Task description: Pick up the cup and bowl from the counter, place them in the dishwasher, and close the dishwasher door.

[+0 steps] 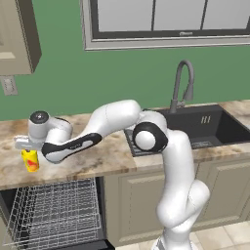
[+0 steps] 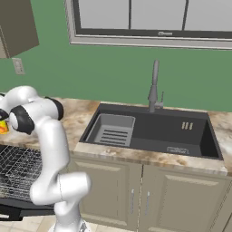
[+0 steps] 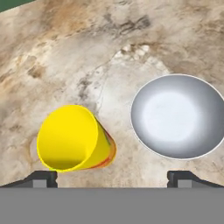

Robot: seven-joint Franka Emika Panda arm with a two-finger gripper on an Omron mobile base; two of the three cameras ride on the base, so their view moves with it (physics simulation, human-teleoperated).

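In the hand view, the cup stands upright on the counter, left of the bowl and apart from it. The gripper hangs above both, jaws wide, holding nothing. Below the counter, the rack is pulled out.

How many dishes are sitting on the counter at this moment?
2. The yellow cup stands on the counter below the hand; the bowl sits beside it, apart from it. Others could be hidden behind the arm.

cup cut by left edge, rack cropped below
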